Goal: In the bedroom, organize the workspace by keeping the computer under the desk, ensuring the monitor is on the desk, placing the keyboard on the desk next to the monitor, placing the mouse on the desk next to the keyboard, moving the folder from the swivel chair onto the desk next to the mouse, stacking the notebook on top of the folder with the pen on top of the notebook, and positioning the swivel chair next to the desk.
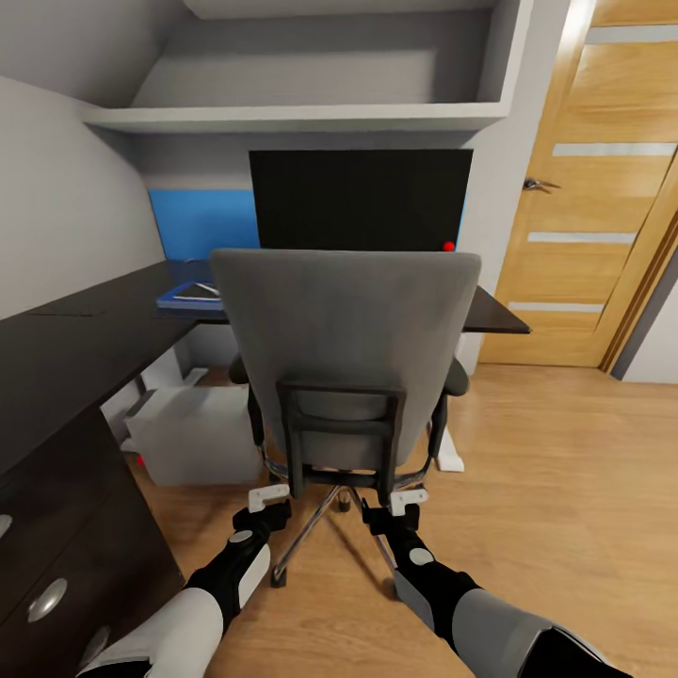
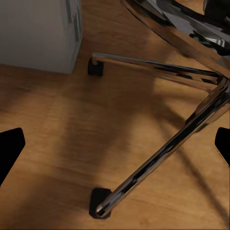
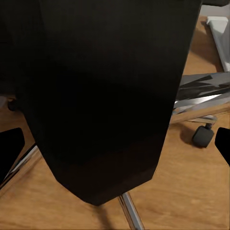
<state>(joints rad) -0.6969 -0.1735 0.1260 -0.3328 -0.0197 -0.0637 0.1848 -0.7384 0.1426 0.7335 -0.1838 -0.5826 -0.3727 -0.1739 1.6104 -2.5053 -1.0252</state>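
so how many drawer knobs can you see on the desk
3, all silver, on the black drawer fronts of the desk at the head view's lower left: one at the edge, one below it, one lowest. More may be out of frame.

No legible text, labels or numbers anywhere.

Monitor (image 1: 361, 198) base behind swivel chair (image 1: 344, 320)
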